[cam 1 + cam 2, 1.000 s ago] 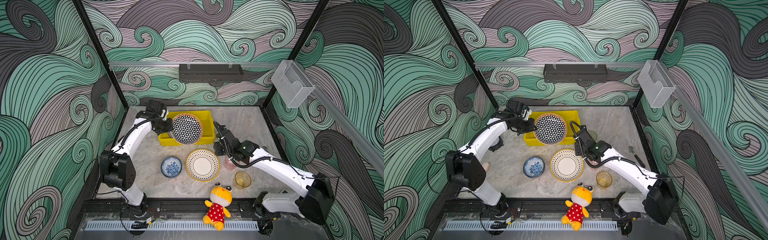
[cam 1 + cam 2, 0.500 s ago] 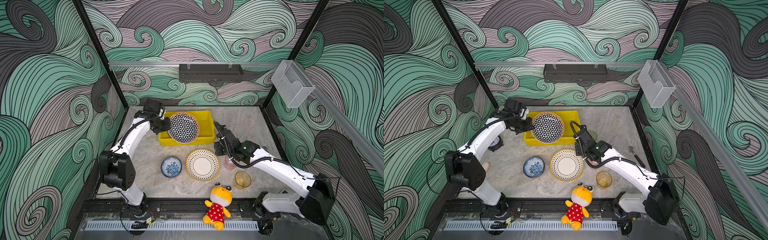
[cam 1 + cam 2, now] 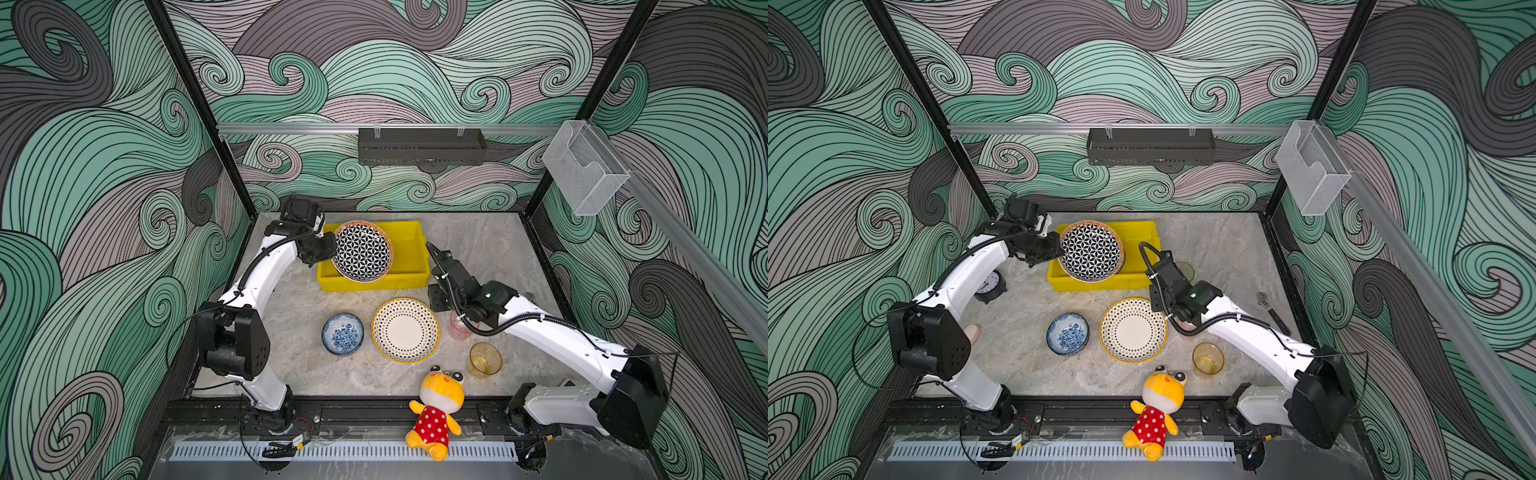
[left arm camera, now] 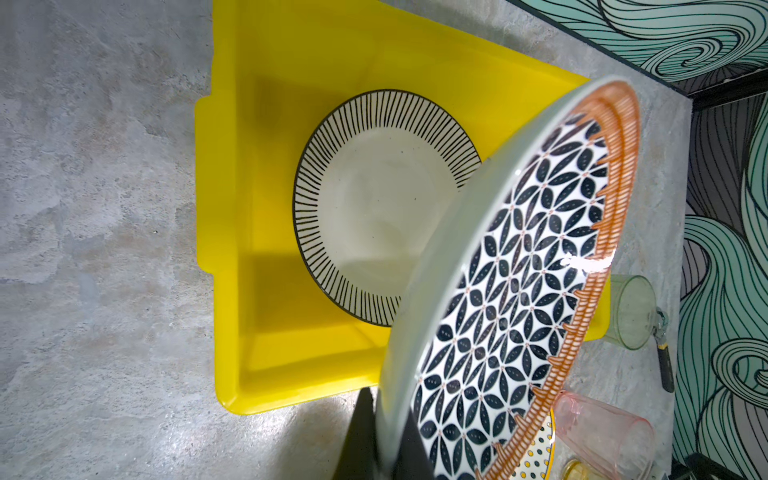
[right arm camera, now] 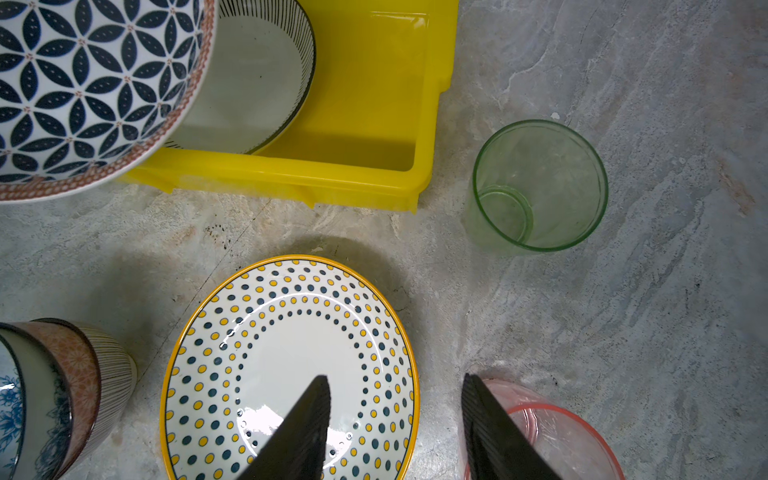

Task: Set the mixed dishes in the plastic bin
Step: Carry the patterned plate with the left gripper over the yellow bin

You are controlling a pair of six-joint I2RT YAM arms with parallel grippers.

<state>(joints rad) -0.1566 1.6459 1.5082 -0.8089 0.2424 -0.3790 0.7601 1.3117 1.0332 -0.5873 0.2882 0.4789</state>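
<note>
The only writing in sight is on the dial of the small black clock [image 3: 988, 284] by the left arm, and its figures are too small to read. The left gripper [image 4: 386, 413] is clamped tight on the rim of the geometric plate [image 3: 362, 251], a black-and-white petal pattern with an orange border, holding it steeply tilted above the left part of the yellow bin [image 3: 415, 227]. A striped plate [image 4: 374, 208] lies flat inside the bin, partly under the raised plate. The right gripper [image 5: 395, 379] has its jaws about half apart and grips nothing; one finger hangs over the dotted plate [image 5: 291, 345], the other over the edge of the pink cup [image 5: 561, 436]. On the table, outside the bin, are a green cup [image 5: 540, 187] just beside its corner, an amber cup [image 3: 485, 359], and a stack of small bowls [image 5: 83, 374] with a blue floral one on top. A yellow plush toy [image 3: 438, 409] lies at the front edge.
</note>
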